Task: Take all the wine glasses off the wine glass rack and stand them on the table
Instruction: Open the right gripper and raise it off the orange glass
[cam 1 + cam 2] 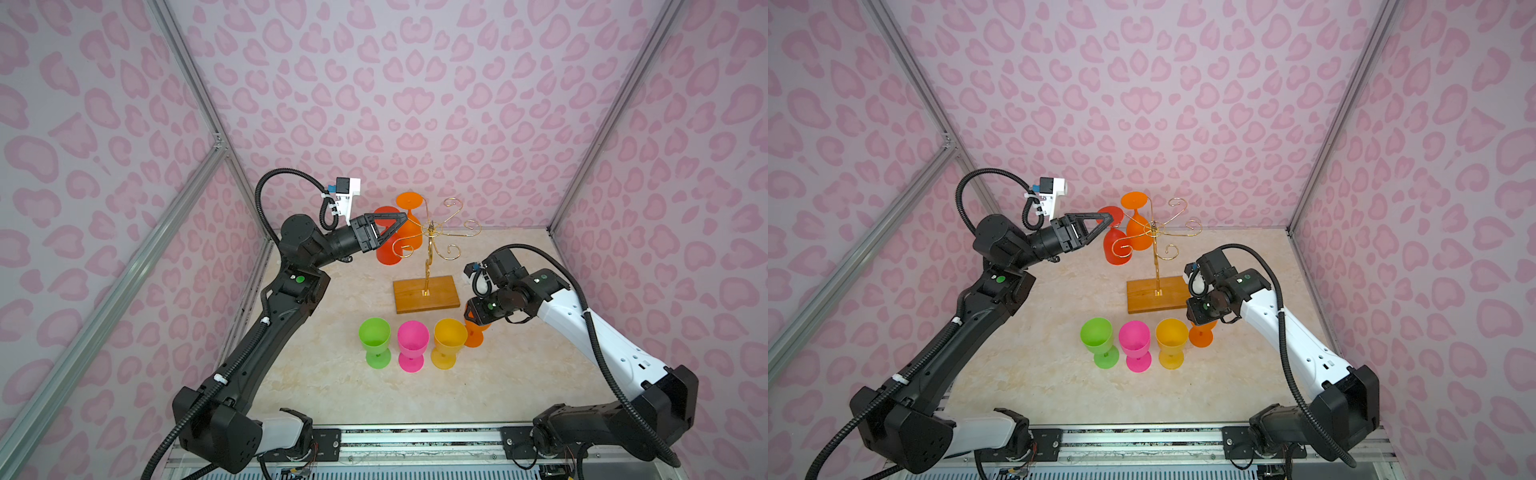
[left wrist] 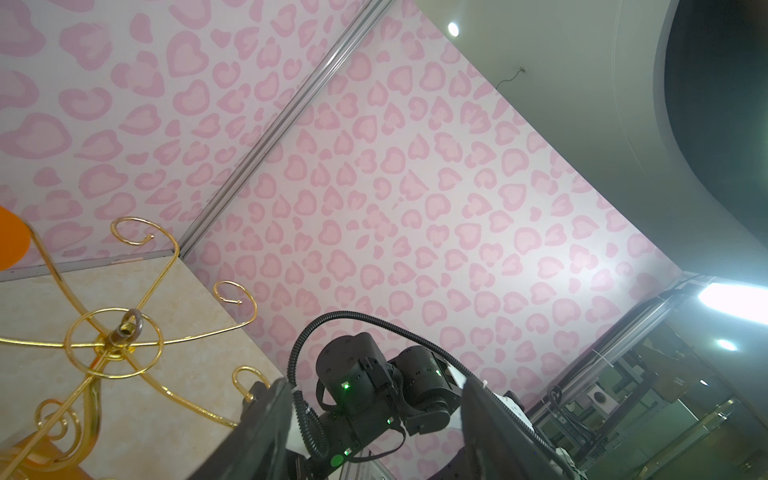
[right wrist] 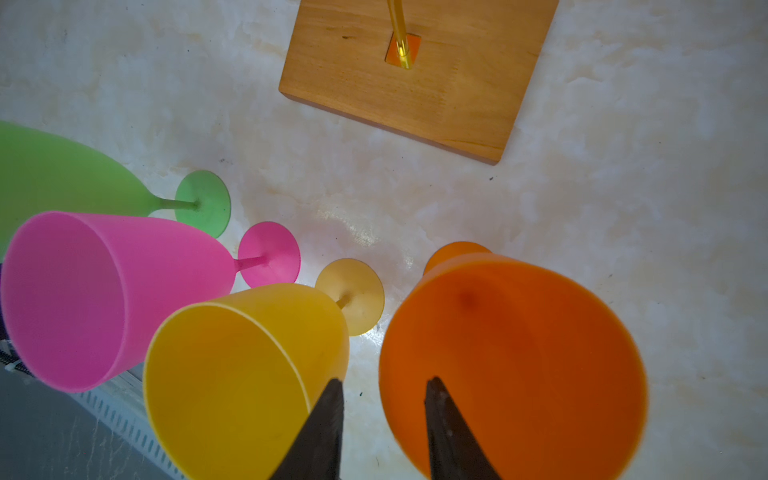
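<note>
My left arm (image 1: 266, 332) stretches up and forward with the wrist about level. It holds my left gripper (image 1: 401, 218) at the height of the top of the wine glass rack (image 1: 415, 295), just left of the hub, fingers spread wide. My right arm (image 1: 573, 316) folds low, right of the rack's base. My right gripper (image 3: 384, 384) points down just in front of that base, jaws slightly parted.

The wine glass rack (image 2: 112, 345) is formed of thin, glossy gold metal wire, set in a smooth wooden base (image 3: 457, 91) (grain visible). The orange wine glass (image 3: 519, 353) and pink glass (image 3: 83, 299) are moulded of matt, translucent plastic. The tabletop (image 3: 644, 199) is finished marble-like and faintly glossy.
</note>
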Controlling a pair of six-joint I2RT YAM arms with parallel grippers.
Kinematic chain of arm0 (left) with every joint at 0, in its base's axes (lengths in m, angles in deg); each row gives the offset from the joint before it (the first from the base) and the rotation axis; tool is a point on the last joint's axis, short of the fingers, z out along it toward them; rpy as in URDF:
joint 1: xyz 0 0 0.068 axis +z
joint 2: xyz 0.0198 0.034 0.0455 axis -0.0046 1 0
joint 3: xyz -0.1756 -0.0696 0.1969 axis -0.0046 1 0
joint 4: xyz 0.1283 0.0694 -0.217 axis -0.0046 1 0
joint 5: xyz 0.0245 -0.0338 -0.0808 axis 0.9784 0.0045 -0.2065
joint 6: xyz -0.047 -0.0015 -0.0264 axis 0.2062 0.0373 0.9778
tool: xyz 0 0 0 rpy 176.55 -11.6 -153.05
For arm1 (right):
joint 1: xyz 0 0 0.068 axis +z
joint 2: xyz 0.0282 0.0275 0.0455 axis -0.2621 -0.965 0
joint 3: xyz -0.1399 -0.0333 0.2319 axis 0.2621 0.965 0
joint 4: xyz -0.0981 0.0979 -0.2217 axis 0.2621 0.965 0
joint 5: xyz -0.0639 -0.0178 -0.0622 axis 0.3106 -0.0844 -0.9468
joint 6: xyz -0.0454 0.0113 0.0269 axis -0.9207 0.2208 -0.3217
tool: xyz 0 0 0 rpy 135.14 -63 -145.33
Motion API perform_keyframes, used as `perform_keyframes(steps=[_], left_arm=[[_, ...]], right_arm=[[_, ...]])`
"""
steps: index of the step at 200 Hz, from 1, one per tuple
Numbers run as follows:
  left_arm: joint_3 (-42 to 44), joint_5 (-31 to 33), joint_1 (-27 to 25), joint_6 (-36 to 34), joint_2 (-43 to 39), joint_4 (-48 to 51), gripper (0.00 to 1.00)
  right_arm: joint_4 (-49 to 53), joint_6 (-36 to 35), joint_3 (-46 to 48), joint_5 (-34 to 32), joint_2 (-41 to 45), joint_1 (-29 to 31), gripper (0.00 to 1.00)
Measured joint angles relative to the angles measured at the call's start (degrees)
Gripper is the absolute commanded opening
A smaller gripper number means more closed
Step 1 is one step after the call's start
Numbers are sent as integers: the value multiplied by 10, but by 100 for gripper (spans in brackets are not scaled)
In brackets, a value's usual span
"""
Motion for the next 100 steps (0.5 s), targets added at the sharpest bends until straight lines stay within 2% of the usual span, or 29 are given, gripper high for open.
perform_keyframes(steps=[58, 100], left_arm=[[0, 8, 17, -4, 0, 15, 66], [11, 26, 68, -4, 0, 35, 65]], right_arm=[[-31, 19, 15, 25, 71, -26, 36], [-98, 56, 47, 61, 161, -97, 37]])
